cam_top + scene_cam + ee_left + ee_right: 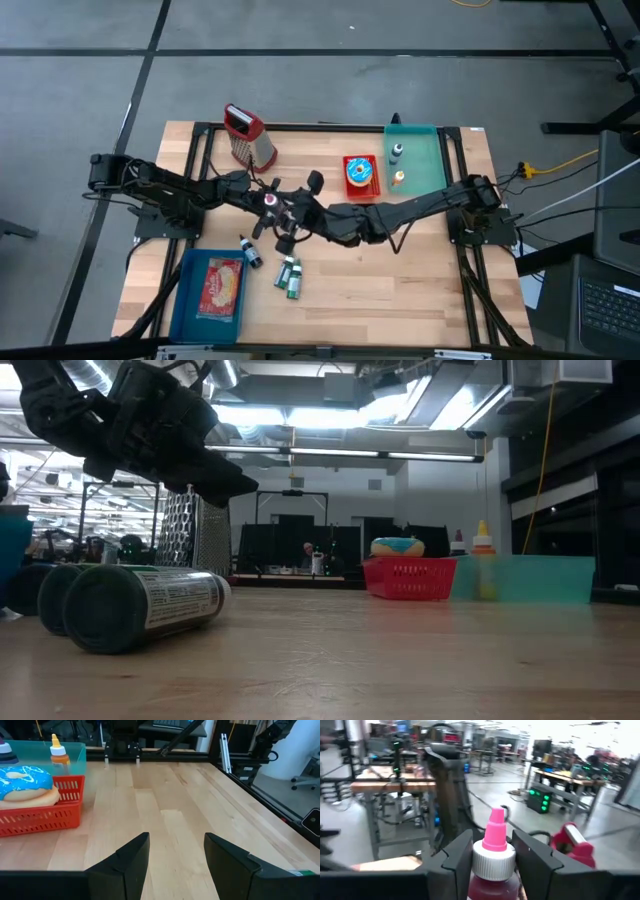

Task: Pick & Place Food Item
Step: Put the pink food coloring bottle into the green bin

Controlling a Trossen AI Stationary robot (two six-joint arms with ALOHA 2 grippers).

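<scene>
overhead, both arms meet mid-counter; around them stand a grater, red basket with one donut, teal bin with two bottles, blue tray, two green cans

low view: the cans lie nearest, grater behind, arm overhead

left wrist: left claw parted, holding nothing, over bare wood

right wrist: right claw clamps a pink-capped sauce bottle, lifted
</scene>
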